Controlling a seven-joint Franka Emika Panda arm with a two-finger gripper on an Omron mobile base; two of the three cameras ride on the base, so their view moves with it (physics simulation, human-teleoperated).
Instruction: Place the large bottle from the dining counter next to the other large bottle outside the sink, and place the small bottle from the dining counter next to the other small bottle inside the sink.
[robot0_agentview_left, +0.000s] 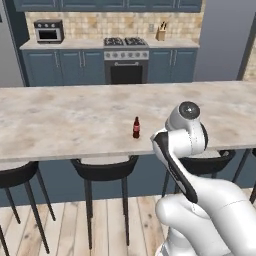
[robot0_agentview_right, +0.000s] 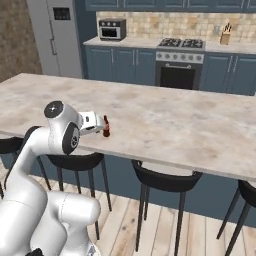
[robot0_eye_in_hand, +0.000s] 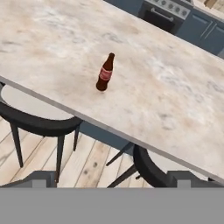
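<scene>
Small bottle (robot0_eye_in_hand: 105, 73) upright on dining counter (robot0_eye_in_hand: 175, 100) — well ahead of the fingers, their spread impossible to tell

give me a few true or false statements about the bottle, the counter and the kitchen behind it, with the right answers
1. The short dark brown bottle with a red label stands upright on the long beige marbled dining counter. True.
2. A tall pink-to-yellow bottle stands beside it on the counter. False: the brown bottle is the one bottle on that top.
3. The gripper's fingers are closed around the brown bottle. False: in the hand view the bottle stands free, apart from the fingers.
4. Black round stools are tucked under the counter's near edge. True.
5. A steel stove with a black oven door sits between blue cabinets at the back wall. True.
</scene>
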